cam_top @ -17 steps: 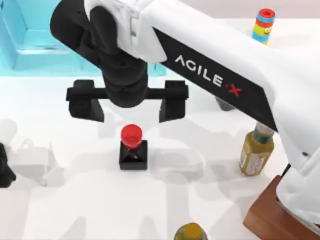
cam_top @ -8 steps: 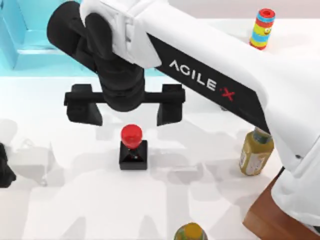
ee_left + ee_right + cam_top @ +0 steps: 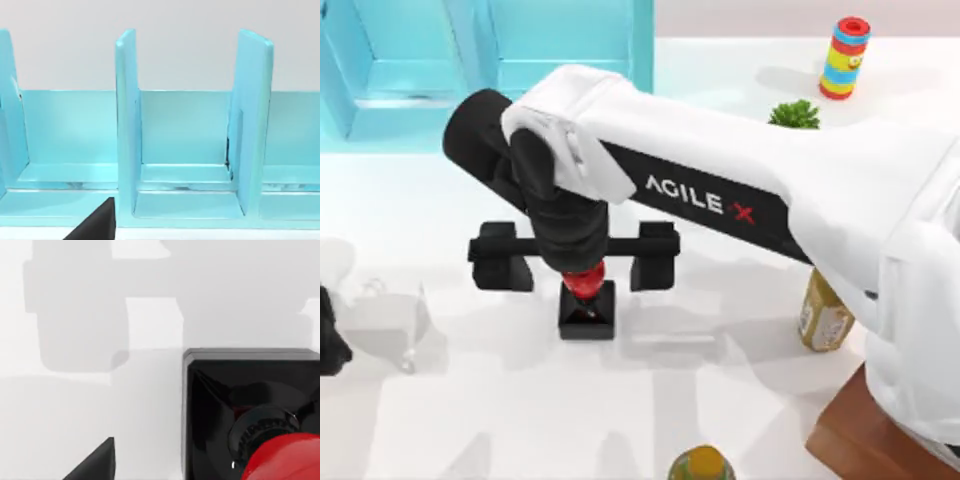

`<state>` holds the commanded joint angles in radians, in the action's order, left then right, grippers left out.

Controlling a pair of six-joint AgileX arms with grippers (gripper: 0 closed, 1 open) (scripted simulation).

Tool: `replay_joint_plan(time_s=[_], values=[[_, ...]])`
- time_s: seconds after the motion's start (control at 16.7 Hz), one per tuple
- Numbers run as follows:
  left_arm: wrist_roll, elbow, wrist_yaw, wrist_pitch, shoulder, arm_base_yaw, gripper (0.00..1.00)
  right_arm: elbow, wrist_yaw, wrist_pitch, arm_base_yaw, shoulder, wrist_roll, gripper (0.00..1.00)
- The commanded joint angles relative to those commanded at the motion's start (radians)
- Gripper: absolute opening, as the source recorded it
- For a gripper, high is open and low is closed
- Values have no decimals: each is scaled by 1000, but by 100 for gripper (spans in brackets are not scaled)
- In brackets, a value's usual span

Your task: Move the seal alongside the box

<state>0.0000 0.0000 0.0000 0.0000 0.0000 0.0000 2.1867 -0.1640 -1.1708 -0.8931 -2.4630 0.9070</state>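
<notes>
Right now you are in the reach-and-grasp step: your right gripper [image 3: 574, 262] hangs directly over the seal [image 3: 586, 303], which stands upright on the white table [image 3: 470, 420] a little left of centre. Its two black fingers [image 3: 654, 258] are spread wide, one to the left and one to the right of the red knob, with clear table showing between each finger and the knob (nothing is clamped yet). In the right wrist view the seal [image 3: 250, 415] sits close under the camera, black square base and red knob both plain, so the approach looks nearly lined up.

The box [image 3: 865, 435] lies at the near right corner of the table, well apart from the seal and partly hidden under your right arm. Between the two stand a yellow-green bottle [image 3: 823, 315], just beside the box on its far side, and a second bottle cap [image 3: 700, 465] at the near edge.

What the next move calls for, as I judge it: lower the fingers until they flank the knob or the base, close on it, then lift before carrying it rightward. Choose a bare spot next to the box and steer clear of both bottles.

Your left gripper [image 3: 328, 340] is parked at the far left edge of the table; I cannot tell how its fingers stand. Its wrist camera faces the light-blue cabinet [image 3: 190, 150].
</notes>
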Motion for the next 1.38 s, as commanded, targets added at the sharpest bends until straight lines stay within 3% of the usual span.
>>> replay_joint_plan(time_s=[0.36, 1.14, 1.38], values=[[0, 0, 0, 0, 0, 0, 100, -41, 0, 41, 3, -2, -3, 100], [0, 0, 0, 0, 0, 0, 100, -41, 0, 41, 3, -2, -3, 2], [0, 0, 0, 0, 0, 0, 100, -41, 0, 41, 3, -2, -3, 0]])
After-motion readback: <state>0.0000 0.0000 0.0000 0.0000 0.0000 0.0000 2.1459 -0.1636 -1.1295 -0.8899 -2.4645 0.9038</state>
